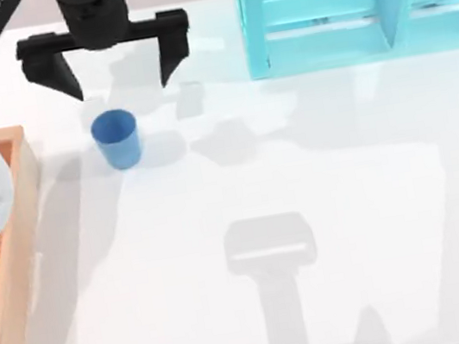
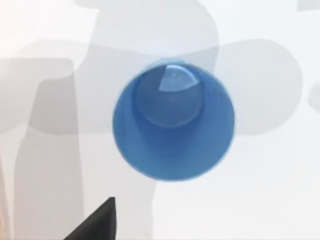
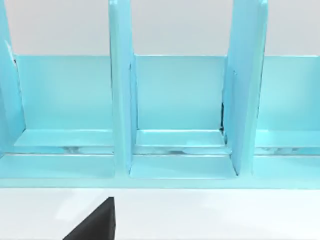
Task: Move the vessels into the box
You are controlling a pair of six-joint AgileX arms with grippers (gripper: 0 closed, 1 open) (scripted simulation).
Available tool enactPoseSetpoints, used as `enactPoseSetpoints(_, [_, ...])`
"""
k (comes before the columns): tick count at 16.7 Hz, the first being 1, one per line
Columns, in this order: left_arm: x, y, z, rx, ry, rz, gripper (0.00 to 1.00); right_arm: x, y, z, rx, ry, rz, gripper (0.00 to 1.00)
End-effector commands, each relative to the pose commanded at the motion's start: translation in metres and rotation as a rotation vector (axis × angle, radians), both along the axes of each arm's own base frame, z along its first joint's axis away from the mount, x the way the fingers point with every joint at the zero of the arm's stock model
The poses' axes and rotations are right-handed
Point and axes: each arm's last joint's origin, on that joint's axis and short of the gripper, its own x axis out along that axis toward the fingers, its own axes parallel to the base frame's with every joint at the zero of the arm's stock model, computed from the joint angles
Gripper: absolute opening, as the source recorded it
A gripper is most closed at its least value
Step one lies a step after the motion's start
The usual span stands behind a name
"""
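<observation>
Left gripper (image 1: 121, 77): hanging wide open, empty, above cup (image 1: 117, 138) near table's far-left corner; approaching; next, lowering around cup, then box (image 1: 11, 224).

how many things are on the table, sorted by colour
blue: 1, the small plain blue cup, standing upright on the white table
cyan: 1, the cyan shelf-like frame
orange-brown: 1, the shallow orange-brown wooden tray
total: 3

top view looks down at a slant; left wrist view hangs close over the same cup (image 1: 117, 138); right wrist faces shelf (image 3: 175, 115).
</observation>
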Motion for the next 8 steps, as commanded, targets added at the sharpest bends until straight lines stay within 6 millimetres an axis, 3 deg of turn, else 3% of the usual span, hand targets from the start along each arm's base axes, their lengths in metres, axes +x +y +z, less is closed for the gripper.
enactPoseSetpoints(3, [0.004, -0.002, -0.017, 0.001, -0.001, -0.003, 1.0, 0.0, 0.0, 0.0, 0.0, 0.0, 0.0, 1.0])
enactPoseSetpoints(8, [0.01, -0.003, -0.075, -0.002, -0.007, -0.002, 1.0, 0.0, 0.0, 0.0, 0.0, 0.0, 0.0, 1.0])
